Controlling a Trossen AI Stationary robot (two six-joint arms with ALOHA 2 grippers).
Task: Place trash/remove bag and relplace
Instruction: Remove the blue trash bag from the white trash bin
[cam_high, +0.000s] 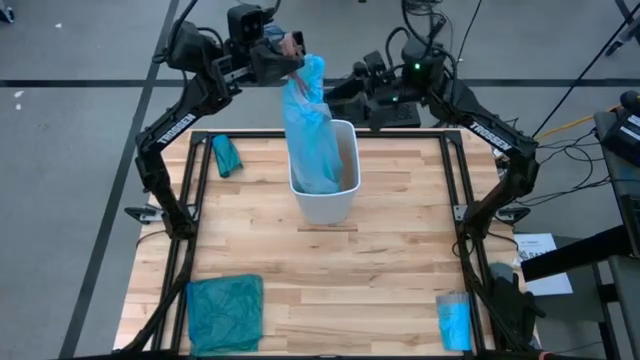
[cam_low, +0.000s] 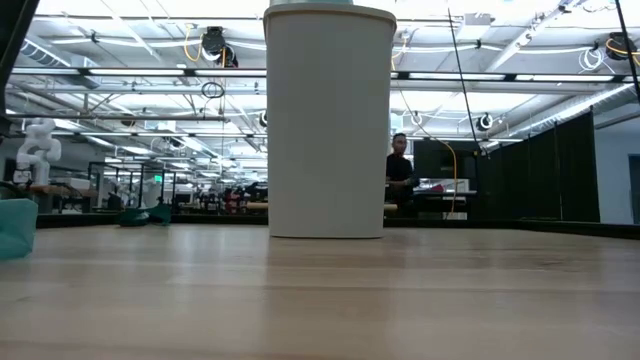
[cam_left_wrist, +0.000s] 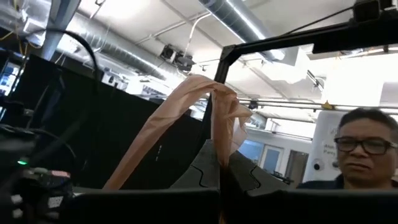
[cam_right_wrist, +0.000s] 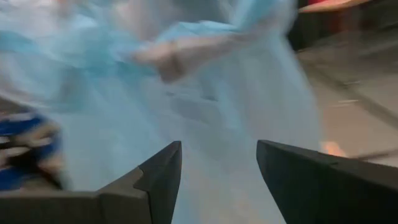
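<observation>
The light sky-blue bag (cam_high: 308, 125) hangs upright from my left gripper (cam_high: 290, 50), high over the table's far edge. Its lower part reaches down into the white bin (cam_high: 345, 205), which stands on its base at the far middle of the table and fills the middle of the low view (cam_low: 328, 120). My right gripper (cam_high: 345, 92) is open, just right of the bag's upper part. Its fingers (cam_right_wrist: 217, 180) point at the blue film (cam_right_wrist: 205, 93) without touching it. The trash is out of view. My left gripper is shut on the bag's gathered top end (cam_high: 296, 48), which shows in the wrist view as a thin pinkish twisted strip (cam_left_wrist: 219, 134) running in between the fingers. The bag hangs below the gripper, stretched long, with its lower end inside the bin.
A darker teal-green bag (cam_high: 225, 315) lies at the near left corner, and a small teal bundle (cam_high: 227, 155) at the far left. A bright-blue roll (cam_high: 453, 322) sits at the near right. Black frame rails (cam_high: 190, 230) border the table. A person (cam_left_wrist: 364, 146) stands beyond the table.
</observation>
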